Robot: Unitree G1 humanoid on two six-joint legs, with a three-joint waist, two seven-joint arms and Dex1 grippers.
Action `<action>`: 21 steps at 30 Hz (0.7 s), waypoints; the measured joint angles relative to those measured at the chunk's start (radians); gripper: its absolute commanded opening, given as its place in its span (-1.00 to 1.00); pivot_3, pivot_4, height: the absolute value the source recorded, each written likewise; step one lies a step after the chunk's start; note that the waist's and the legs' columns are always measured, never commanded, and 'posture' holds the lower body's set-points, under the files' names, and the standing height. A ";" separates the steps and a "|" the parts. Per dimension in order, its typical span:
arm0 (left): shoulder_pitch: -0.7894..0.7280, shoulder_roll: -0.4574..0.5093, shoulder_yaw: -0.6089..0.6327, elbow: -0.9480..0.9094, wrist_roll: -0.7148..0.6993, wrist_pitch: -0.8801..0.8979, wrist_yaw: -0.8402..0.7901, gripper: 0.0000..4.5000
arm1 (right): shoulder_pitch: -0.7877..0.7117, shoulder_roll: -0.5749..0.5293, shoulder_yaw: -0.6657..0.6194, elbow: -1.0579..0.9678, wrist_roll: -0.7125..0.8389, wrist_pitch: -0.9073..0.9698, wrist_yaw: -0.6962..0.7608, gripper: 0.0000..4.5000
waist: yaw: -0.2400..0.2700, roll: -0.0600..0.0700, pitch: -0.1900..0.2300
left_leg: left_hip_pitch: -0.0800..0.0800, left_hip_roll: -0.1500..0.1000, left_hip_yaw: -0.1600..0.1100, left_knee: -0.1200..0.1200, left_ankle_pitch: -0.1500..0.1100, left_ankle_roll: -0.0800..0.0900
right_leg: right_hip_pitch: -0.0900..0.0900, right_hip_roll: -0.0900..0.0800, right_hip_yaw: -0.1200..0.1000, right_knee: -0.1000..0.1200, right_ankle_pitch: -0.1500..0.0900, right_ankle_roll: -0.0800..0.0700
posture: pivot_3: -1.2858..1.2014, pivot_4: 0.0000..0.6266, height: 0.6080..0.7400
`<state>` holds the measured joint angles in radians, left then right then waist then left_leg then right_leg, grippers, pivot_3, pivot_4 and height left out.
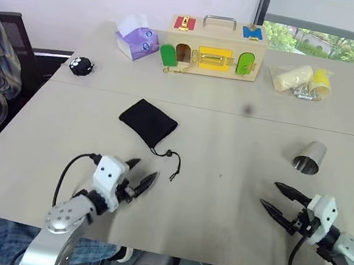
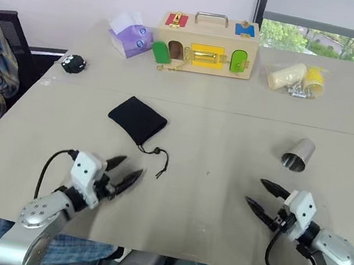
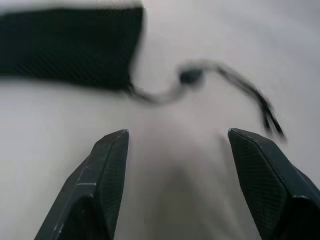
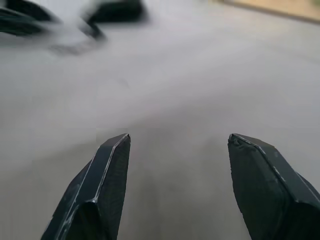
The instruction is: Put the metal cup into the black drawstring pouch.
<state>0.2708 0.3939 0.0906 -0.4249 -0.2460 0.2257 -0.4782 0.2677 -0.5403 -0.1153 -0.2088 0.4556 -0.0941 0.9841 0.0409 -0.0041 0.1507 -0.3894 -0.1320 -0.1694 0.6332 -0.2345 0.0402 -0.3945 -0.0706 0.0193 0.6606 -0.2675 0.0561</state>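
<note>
A: While both arms hover low over the near edge of the desk [image 1: 220, 199], what are the hands doing?

B: The left hand [image 1: 142, 176] has its two black fingers spread apart with nothing between them. It points toward the middle of the desk. The right hand [image 1: 278, 198] is likewise spread wide and empty, and it points inward, to the robot's left.

A: Where is the metal cup [image 1: 309, 157]?

B: It lies on its side on the right part of the desk, its open mouth turned toward the near edge. It sits beyond the right hand, apart from it, untouched.

A: And the black drawstring pouch [image 1: 148, 121]?

B: Flat on the desk, left of centre, beyond the left hand. Its cord [image 1: 174, 162] trails from the near corner toward the robot, with a bead toggle [image 3: 189, 76] on it. In the left wrist view the pouch and the cord lie just ahead of the fingertips [image 3: 117, 137], not touching them.

A: Pouch and cup, near each other?

B: No, well apart, with bare desk between.

A: Anything else on the desk?

B: At the far side stands a wooden latch box [image 1: 214, 48] with coloured doors and a metal handle. Left of it lies a purple tissue pack [image 1: 137, 39], and further left a small black-and-white ball toy [image 1: 80, 65]. Right of the box lies a pale yellow roll in plastic wrap [image 1: 292, 77].
</note>
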 measured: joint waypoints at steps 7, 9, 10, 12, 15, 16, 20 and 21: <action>-0.122 -0.107 -0.087 -0.029 0.172 0.016 0.193 0.45 | 0.001 -0.006 0.042 -0.049 -0.003 0.001 0.026 0.38 | 0.002 -0.003 0.002 | -0.002 0.000 0.000 0.001 0.000 0.000 | 0.000 0.000 0.000 -0.001 0.000 0.000 | 0.03 -0.52 1.00; -0.158 -0.126 -0.100 -0.015 0.219 0.021 0.240 0.45 | 0.001 -0.006 0.042 -0.050 -0.003 0.001 0.027 0.38 | 0.002 -0.004 0.002 | -0.002 0.000 0.000 0.001 0.000 0.000 | 0.000 0.000 -0.001 -0.001 0.000 0.000 | 0.03 -0.52 1.00; -0.179 -0.132 -0.102 -0.002 0.243 0.021 0.261 0.45 | 0.001 -0.006 0.042 -0.051 -0.002 0.001 0.028 0.38 | 0.001 -0.004 0.002 | -0.002 0.000 0.000 0.001 0.000 0.000 | 0.000 0.000 -0.001 -0.001 0.000 0.000 | 0.03 -0.52 1.00; -0.196 -0.138 -0.102 0.022 0.273 0.022 0.289 0.45 | 0.000 -0.006 0.042 -0.053 -0.002 0.001 0.029 0.38 | -0.001 -0.004 0.002 | -0.002 0.000 0.000 0.001 0.000 0.000 | -0.001 0.000 0.000 0.000 0.000 0.000 | 0.03 -0.52 1.00; -0.195 -0.141 -0.106 0.082 0.311 0.024 0.314 0.45 | 0.001 -0.006 0.042 -0.053 -0.006 -0.001 0.030 0.38 | 0.000 -0.004 0.002 | -0.002 0.000 0.000 0.001 0.000 0.000 | -0.001 0.000 -0.001 0.000 0.000 0.000 | 0.03 -0.52 1.00; -0.193 -0.143 -0.106 0.093 0.317 0.025 0.317 0.45 | 0.001 -0.006 0.042 -0.053 -0.006 -0.002 0.031 0.38 | 0.001 -0.004 0.002 | -0.002 0.000 0.000 0.001 0.000 0.000 | -0.001 0.000 -0.001 0.000 0.000 0.000 | 0.03 -0.52 1.00; -0.192 -0.146 -0.106 0.100 0.334 0.027 0.328 0.45 | 0.003 -0.006 0.042 -0.053 -0.010 -0.008 0.032 0.38 | 0.002 -0.005 0.002 | -0.002 0.000 0.000 0.001 0.000 0.000 | -0.001 0.000 -0.001 0.000 0.000 0.001 | 0.03 -0.52 1.00; -0.191 -0.146 -0.106 0.100 0.335 0.027 0.328 0.45 | 0.005 -0.006 0.042 -0.053 -0.011 -0.013 0.032 0.38 | 0.002 -0.005 0.002 | -0.002 0.000 0.000 0.001 0.000 0.000 | -0.001 0.000 -0.001 0.000 0.000 0.001 | 0.03 -0.52 1.00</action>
<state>0.0797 0.2479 -0.0157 -0.3249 0.0889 0.2523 -0.1503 0.2732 -0.5463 -0.0732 -0.2618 0.4450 -0.1070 1.0164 0.0427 -0.0087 0.1532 -0.3914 -0.1321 -0.1693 0.6340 -0.2342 0.0400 -0.3951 -0.0704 0.0186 0.6602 -0.2671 0.0566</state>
